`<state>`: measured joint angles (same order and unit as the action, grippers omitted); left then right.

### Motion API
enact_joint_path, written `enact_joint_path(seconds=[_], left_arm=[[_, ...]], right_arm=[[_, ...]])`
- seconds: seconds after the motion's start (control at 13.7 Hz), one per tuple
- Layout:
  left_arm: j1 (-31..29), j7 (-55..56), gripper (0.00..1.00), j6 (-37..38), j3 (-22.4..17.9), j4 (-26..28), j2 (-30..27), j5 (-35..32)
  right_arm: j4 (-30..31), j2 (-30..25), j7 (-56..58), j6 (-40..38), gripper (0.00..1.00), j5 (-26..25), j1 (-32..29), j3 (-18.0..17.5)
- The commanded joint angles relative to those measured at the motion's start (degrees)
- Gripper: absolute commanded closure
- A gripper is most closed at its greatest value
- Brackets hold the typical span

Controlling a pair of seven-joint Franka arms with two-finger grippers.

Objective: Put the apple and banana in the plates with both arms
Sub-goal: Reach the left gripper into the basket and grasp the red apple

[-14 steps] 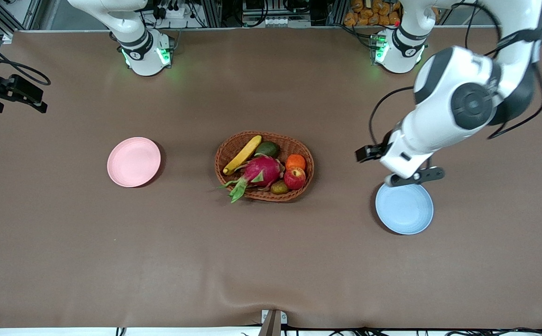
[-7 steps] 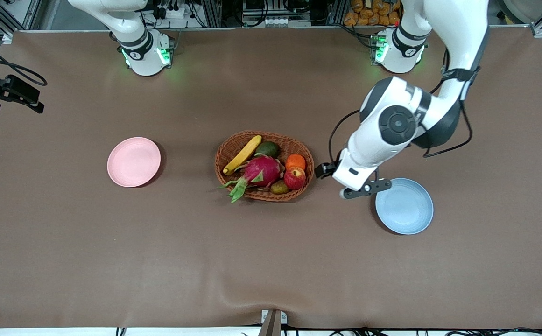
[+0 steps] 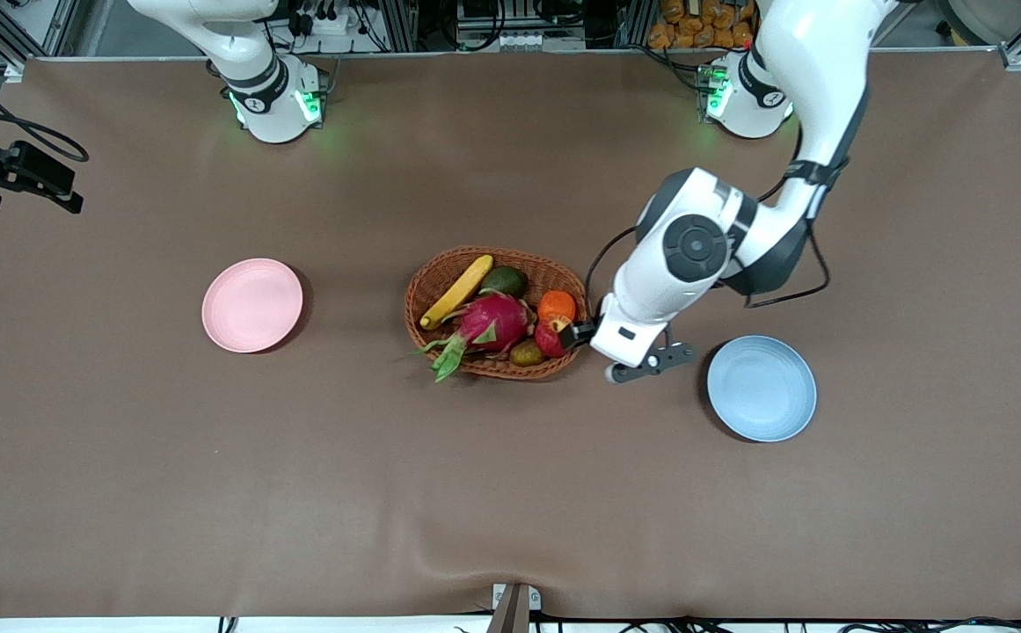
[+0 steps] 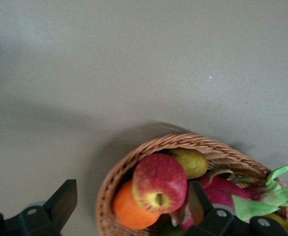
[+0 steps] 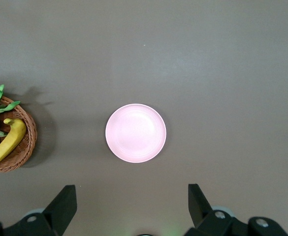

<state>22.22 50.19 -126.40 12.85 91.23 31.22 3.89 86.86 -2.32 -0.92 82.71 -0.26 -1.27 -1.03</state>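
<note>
Brown table point(image 3: 510, 492), bearing all the items. My left arm point(image 3: 695, 255) reaches from its base down to the basket's end toward that base, and hides part of the rim there. My right arm point(image 3: 237, 44) waits, raised by its base.

Wicker basket point(image 3: 440, 272), mid-table, between the two plates and well apart from both. Pink plate point(image 3: 251, 305) lies toward my right arm's end; blue plate point(image 3: 762, 388) toward my left arm's end, slightly nearer the front camera.

Dragon fruit point(image 3: 494, 321) fills the basket's middle, its green leaves hanging over the rim. The banana point(image 3: 455, 291) lies in the basket beside it, along the rim toward my right arm's end. The apple point(image 4: 159, 183) sits in the basket touching the orange point(image 4: 131, 212), dragon fruit and a small olive-green fruit point(image 4: 190, 162); a dark green fruit point(image 3: 505, 280) lies by the banana.

My left gripper point(image 4: 132, 206) hangs over the apple, fingers spread wide, holding nothing. My right gripper point(image 5: 132, 204) is high over the pink plate, fingers likewise spread, holding nothing.
</note>
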Motion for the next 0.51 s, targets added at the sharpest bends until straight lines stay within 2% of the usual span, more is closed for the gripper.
enact_joint_path(seconds=[0.0,0.44], left_arm=[[1.77,3.07,0.00,-3.24,-0.11,-0.80,3.31,-0.73],[3.53,6.76,0.00,-7.01,-0.20,-0.80,6.74,-0.73]], right_arm=[[-0.81,0.57,-0.14,-0.71,0.00,-0.45,-0.66,-0.46],[-0.81,0.57,-0.14,-0.62,0.00,-0.45,-0.75,-0.46]])
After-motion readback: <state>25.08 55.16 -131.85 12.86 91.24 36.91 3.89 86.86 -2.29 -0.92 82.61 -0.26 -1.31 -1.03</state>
